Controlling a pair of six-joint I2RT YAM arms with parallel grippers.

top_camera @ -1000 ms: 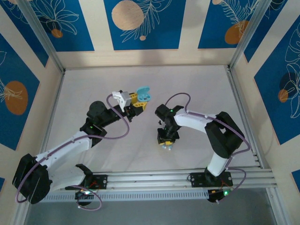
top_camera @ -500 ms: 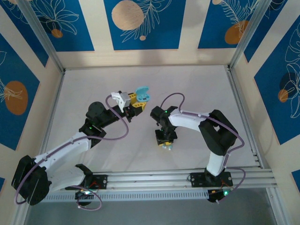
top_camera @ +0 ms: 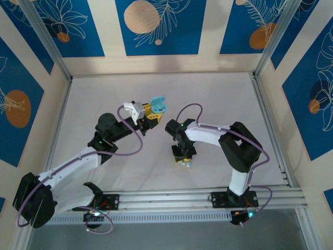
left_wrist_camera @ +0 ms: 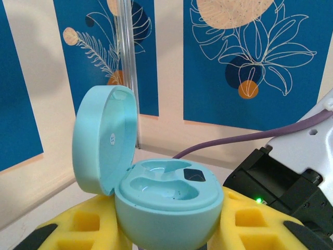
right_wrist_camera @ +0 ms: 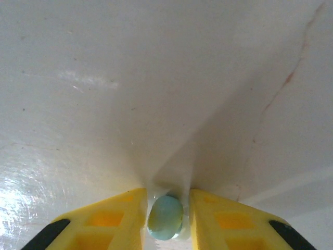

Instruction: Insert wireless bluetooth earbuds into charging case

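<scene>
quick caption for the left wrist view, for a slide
Open teal charging case gripped in the left gripper, wells empty.

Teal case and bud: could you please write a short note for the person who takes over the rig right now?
Left hand: shut on the open teal case, lid up.
Right hand: down at the table, jaws close on both sides of a teal bud; whether the grip is firm cannot be told.
Done: case open; no bud seen in it.
Left: lift the bud, seat it in the case.
</scene>
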